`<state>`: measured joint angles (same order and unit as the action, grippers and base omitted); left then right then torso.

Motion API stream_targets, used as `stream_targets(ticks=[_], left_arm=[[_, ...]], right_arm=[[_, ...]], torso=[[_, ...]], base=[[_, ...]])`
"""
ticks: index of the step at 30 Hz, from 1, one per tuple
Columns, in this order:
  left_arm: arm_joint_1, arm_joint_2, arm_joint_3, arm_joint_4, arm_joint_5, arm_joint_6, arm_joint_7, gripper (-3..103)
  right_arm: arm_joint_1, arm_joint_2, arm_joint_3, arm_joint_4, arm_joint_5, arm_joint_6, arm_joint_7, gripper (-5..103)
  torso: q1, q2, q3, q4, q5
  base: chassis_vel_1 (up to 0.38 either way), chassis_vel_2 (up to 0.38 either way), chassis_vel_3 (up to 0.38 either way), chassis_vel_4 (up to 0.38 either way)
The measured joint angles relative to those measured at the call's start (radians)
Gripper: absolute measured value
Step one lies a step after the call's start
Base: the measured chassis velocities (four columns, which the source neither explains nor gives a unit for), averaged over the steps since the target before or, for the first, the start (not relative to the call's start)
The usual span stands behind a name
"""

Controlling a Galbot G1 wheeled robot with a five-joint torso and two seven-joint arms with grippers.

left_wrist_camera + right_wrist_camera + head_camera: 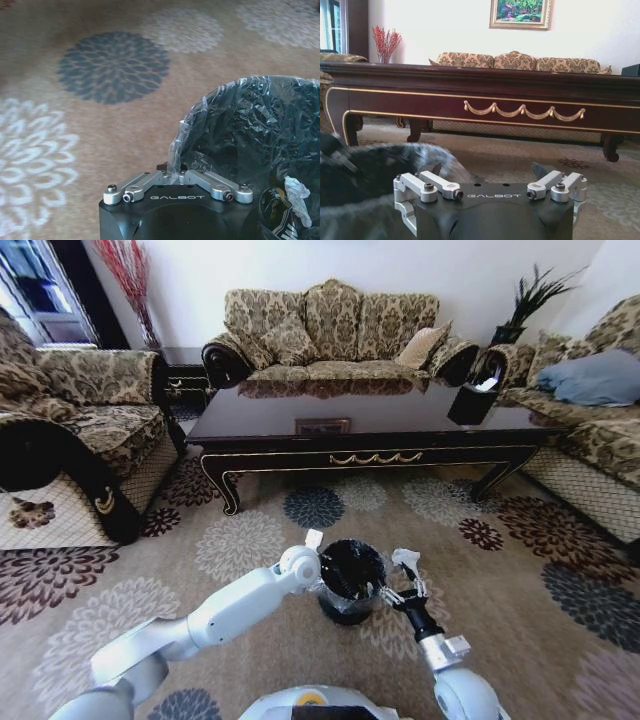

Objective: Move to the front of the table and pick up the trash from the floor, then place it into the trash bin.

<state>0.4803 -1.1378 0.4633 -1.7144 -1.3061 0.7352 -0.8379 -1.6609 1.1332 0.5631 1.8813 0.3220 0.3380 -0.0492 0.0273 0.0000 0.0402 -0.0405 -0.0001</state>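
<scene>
Nearest, trash bin (352, 580) stood on open carpet (250, 540). Left gripper (318, 558) pinched its liner rim, right gripper (398, 585) beside the rim, fingers spread wide. Beyond lay table (370, 425).

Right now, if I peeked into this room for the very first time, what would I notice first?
Probably the two robot arms meeting over the trash bin on the flowery carpet: the left gripper is at its rim, and the right gripper is beside it with something white at its tip. Behind them stretches the table, shiny dark wood with gold swags, and patterned sofas stand around it.
</scene>
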Motion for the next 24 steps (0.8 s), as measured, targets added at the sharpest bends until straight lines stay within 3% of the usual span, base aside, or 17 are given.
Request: stream_targets(ticks=[8,24], left_arm=[[0.025,0.068,-0.041,-0.035,0.003,0.0,0.013,3],[0.056,0.085,-0.107,-0.042,0.008,0.0,0.026,3]], right_arm=[[0.079,0.003,0.003,-0.138,0.029,0.038,-0.023,100],[0.16,-0.013,0.001,-0.315,0.045,0.045,-0.02,100]], torso=[[0.0,0.0,0.0,0.0001,0.0001],[0.001,0.0,0.0,0.0,0.0001]], base=[[0.0,0.0,0.0,0.0],[-0.108,0.117,0.111,-0.116]])
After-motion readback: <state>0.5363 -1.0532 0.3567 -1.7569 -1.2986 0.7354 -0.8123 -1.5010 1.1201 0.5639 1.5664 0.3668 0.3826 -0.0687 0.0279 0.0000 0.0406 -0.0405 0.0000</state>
